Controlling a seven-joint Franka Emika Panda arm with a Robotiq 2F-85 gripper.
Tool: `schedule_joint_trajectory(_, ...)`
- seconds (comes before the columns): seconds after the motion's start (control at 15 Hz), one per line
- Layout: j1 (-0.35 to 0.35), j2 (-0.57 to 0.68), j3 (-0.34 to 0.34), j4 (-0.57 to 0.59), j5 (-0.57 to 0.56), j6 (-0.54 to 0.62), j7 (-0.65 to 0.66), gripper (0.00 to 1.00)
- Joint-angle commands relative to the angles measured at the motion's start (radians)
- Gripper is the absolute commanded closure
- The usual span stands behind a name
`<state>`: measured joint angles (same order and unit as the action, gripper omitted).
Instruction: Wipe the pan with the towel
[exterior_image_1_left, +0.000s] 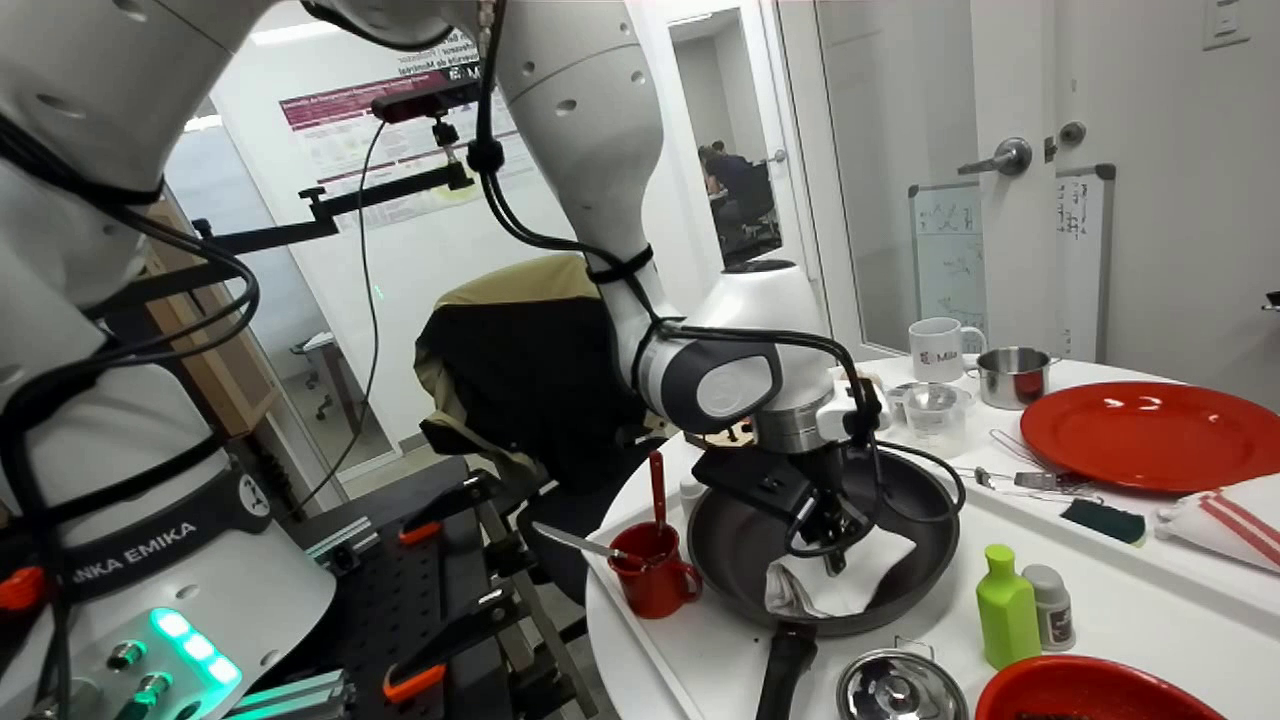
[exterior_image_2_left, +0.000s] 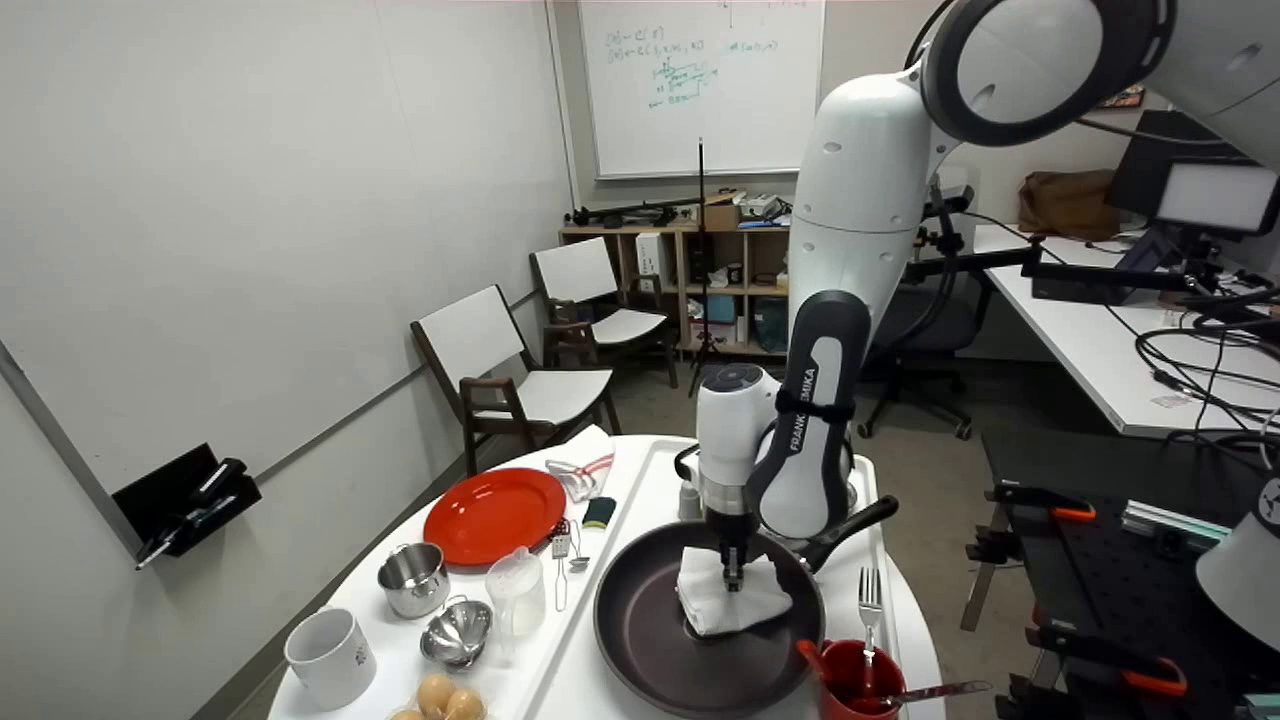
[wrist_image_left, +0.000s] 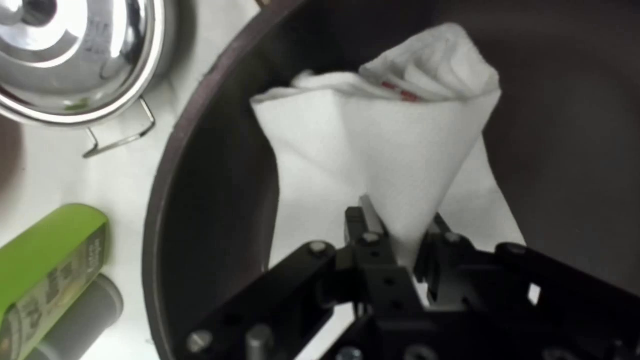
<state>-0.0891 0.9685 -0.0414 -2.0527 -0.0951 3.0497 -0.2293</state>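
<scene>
- Robotiq gripper: fingers nearly together, pinching a fold of white towel.
- Towel bunched on floor of dark frying pan.
- Red mug just left of pan, green bottle near right, in an exterior view.

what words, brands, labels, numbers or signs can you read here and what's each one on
"FRANK...EMIKA", strap across it: robot arm
"ANKA EMIKA", start hidden, beside a round logo: robot base
"Mila": white mug
"de Montréal", mirrored: pale panel
Too small or blurred: writing on the green bottle, grey-capped container, poster and whiteboards. No number is readable.
</scene>
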Motion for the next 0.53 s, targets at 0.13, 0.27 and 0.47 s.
schedule_joint_trajectory(0.13,0.028,0.119,-0.053,0.113,-0.026,-0.002,0.026,0.96)
schedule_joint_trajectory(0.27,0.029,0.111,-0.053,0.119,-0.024,0.0,0.029,0.96)
schedule_joint_trajectory(0.47,0.036,0.109,-0.04,0.134,-0.026,0.001,0.027,0.96)
